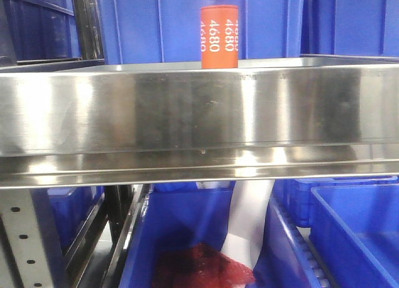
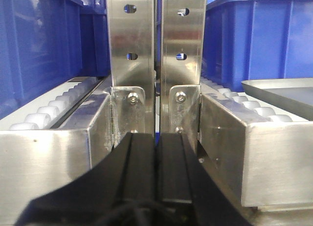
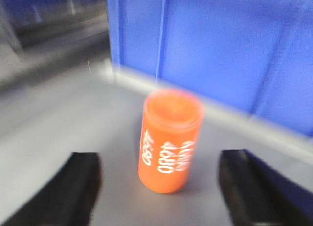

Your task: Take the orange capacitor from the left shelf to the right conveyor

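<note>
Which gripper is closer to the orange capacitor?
Right gripper. Its open fingers point towards the capacitor on the shelf; the left gripper, shut, faces steel uprights with no capacitor in view.

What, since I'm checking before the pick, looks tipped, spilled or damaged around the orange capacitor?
Nothing stands out. The orange capacitor stands upright and intact on the left shelf, with no spill around it. The right wrist view is blurred, but shows it standing untouched ahead of the open right end effector.
</note>
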Motion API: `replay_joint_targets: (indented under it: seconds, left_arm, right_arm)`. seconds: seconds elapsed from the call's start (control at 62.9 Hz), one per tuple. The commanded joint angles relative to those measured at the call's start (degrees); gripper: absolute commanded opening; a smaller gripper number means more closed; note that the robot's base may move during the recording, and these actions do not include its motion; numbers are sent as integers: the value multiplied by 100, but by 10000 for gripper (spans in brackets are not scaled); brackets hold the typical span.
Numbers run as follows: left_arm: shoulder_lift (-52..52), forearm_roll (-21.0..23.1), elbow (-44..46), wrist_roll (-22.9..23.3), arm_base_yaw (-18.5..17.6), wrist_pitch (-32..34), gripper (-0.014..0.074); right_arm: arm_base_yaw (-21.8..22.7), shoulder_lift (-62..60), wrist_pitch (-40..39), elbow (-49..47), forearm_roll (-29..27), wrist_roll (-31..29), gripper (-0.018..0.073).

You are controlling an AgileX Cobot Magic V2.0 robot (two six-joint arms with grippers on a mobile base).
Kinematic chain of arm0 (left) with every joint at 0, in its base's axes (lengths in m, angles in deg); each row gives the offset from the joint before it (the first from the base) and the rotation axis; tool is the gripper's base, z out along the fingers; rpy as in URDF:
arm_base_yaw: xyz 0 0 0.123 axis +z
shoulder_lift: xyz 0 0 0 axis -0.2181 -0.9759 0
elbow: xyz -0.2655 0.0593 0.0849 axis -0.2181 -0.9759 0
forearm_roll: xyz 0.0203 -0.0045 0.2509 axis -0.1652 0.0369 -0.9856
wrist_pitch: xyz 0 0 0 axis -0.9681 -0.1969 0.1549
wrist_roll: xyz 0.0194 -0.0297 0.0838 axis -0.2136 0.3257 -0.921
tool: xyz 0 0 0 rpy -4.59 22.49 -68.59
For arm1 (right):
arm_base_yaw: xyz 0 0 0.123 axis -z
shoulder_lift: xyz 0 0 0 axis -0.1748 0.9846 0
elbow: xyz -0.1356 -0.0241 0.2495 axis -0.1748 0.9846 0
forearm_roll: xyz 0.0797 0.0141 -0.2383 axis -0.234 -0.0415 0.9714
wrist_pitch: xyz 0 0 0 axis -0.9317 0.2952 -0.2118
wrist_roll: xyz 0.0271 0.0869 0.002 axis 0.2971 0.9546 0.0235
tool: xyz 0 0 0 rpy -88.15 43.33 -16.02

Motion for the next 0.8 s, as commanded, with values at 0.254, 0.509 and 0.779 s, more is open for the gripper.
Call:
replay_joint_targets:
  seconds: [0.254,0.509,0.779]
  left_arm:
    - [-58,31,45,0,-25,516,-105]
    - [-58,31,45,0,-25,516,-105]
    - [-58,31,45,0,-25,516,-105]
  right_arm:
    - [296,754,-1137,-300,65,50,626]
    - [498,1293,-1652,-590,53,50,613]
    - [498,1433,-1850,-643,48,67,79]
